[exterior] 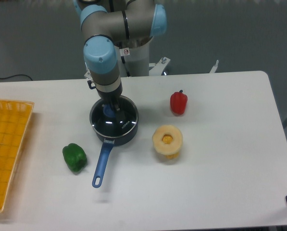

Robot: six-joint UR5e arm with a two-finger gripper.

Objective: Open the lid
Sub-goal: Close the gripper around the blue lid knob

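Observation:
The lid (118,123), a clear glass disc with a thin metal rim, lies on the dark blue saucepan (129,134) at the table's middle left. Its blue centre knob (107,111) shows just beside the dark fingers. My gripper (112,109) comes straight down from the arm onto the knob and looks shut on it. The fingers cover part of the knob. The lid's rim still lines up with the pan's rim. The pan's long blue handle (101,166) points toward the front.
A green pepper (74,157) lies left of the handle. A red pepper (178,102) sits right of the pan, with a pale round container (167,141) in front of it. A yellow basket (6,149) stands at the left edge.

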